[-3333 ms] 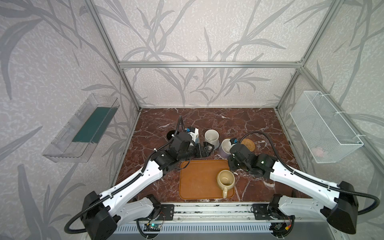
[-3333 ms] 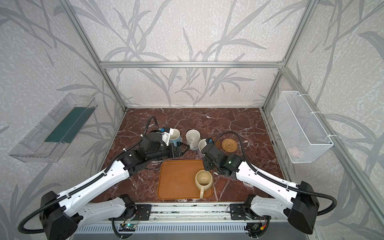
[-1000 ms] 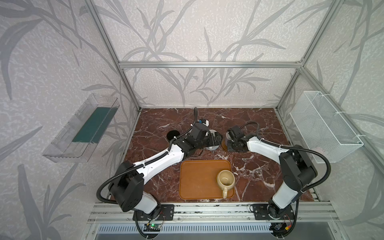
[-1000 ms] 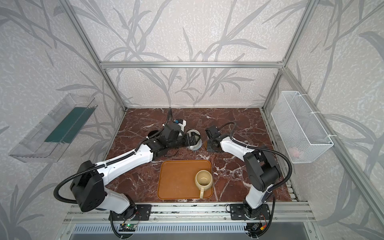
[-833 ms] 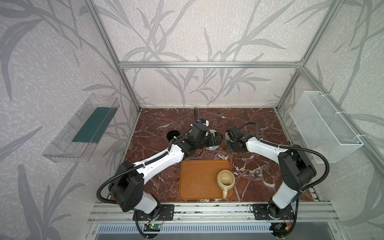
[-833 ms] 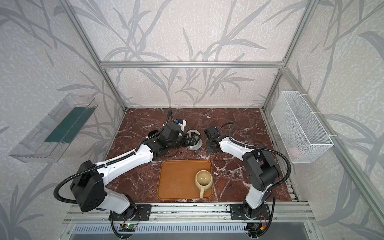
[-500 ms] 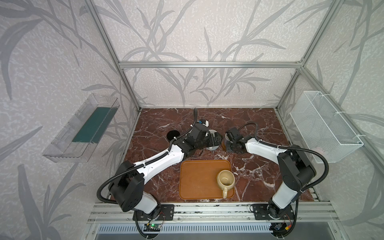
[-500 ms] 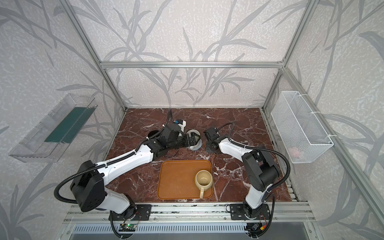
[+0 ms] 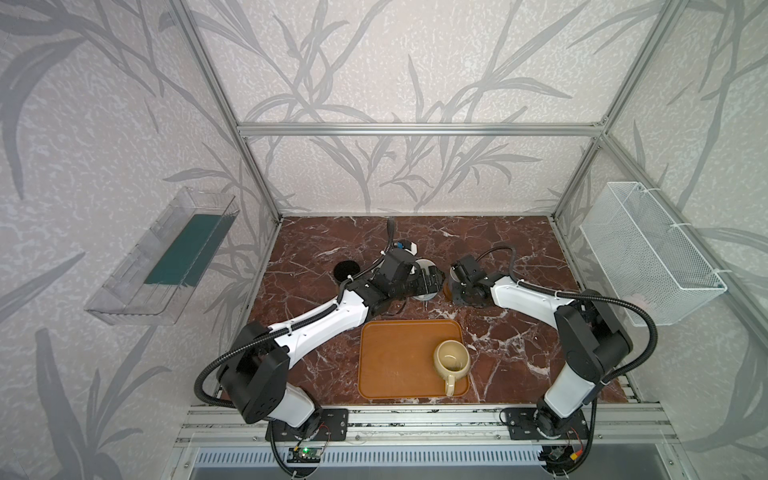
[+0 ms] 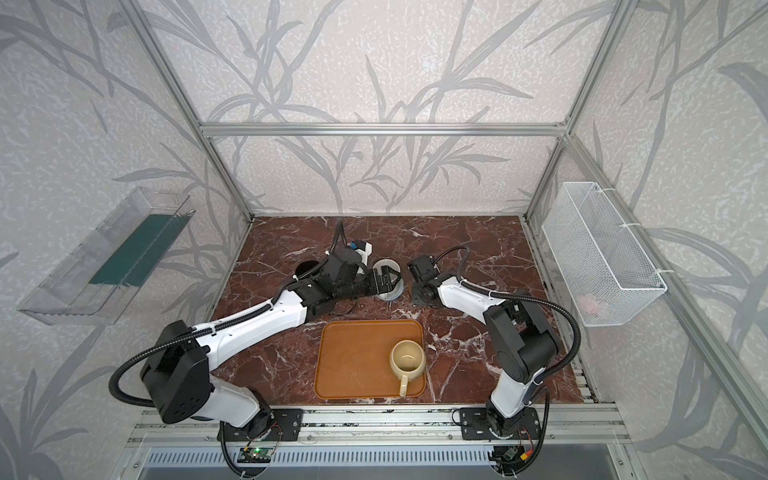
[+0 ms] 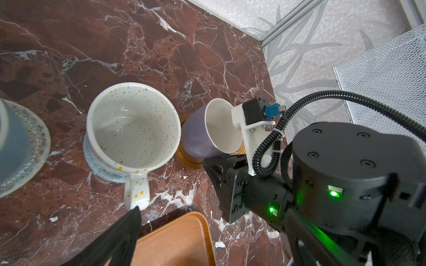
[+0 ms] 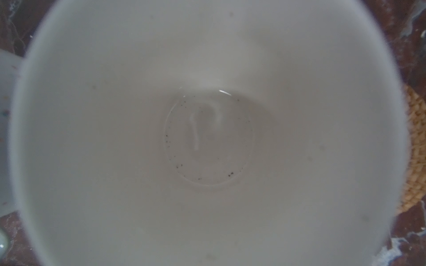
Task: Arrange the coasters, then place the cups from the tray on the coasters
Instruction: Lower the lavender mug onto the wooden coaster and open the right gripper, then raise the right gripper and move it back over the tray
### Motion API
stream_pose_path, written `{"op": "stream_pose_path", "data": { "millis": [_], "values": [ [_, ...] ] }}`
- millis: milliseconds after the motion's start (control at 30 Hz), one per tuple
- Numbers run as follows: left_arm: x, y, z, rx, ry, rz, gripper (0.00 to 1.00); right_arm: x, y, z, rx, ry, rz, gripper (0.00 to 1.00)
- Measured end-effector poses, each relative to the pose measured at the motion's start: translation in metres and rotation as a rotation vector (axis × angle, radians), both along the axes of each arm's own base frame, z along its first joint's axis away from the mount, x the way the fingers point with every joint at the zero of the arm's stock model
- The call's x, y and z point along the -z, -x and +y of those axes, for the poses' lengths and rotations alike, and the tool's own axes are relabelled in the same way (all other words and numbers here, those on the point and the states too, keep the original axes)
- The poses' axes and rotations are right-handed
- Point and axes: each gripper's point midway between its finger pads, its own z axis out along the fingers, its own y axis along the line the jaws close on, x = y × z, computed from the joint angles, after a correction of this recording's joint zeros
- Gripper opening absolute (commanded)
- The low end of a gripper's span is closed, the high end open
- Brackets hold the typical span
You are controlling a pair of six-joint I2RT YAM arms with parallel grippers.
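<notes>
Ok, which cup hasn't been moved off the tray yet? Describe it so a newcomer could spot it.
Find the orange-brown tray at the front middle of the marble table. In its near right corner stands the beige-yellow mug, upright, with its handle pointing towards the table's front edge. It is the only cup on the tray and the only yellowish one.

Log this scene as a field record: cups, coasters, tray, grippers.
tray: holds only beige mug
speckled mug: on blue-grey coaster
lavender mug: on wooden coaster
light blue mug: on cream coaster
black coaster: empty
rattan coaster: beside lavender mug
left gripper: open, beside speckled mug
right gripper: shut on lavender mug
</notes>
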Motion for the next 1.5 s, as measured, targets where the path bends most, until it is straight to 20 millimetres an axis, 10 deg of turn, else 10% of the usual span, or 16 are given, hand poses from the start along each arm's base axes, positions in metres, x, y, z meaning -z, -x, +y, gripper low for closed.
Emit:
{"op": "stream_pose_path", "data": {
  "millis": [667,867,967,1500],
  "values": [
    [0.004,0.002,0.002,0.0,-0.007,0.008,0.99,-0.002,0.007,0.004,-0.019,-0.019,0.025,0.51],
    [-0.002,0.006,0.006,-0.001,-0.001,-0.002,0.99,-0.028,0.01,0.005,-0.028,-0.035,-0.041,0.69],
    [-0.008,0.01,0.01,-0.001,0.008,-0.016,0.99,-0.044,0.014,0.006,-0.044,-0.03,-0.087,0.98],
    [-0.048,0.044,0.033,0.071,0.054,-0.099,0.99,-0.126,0.073,-0.034,-0.049,-0.127,-0.38,0.99]
  ]
}}
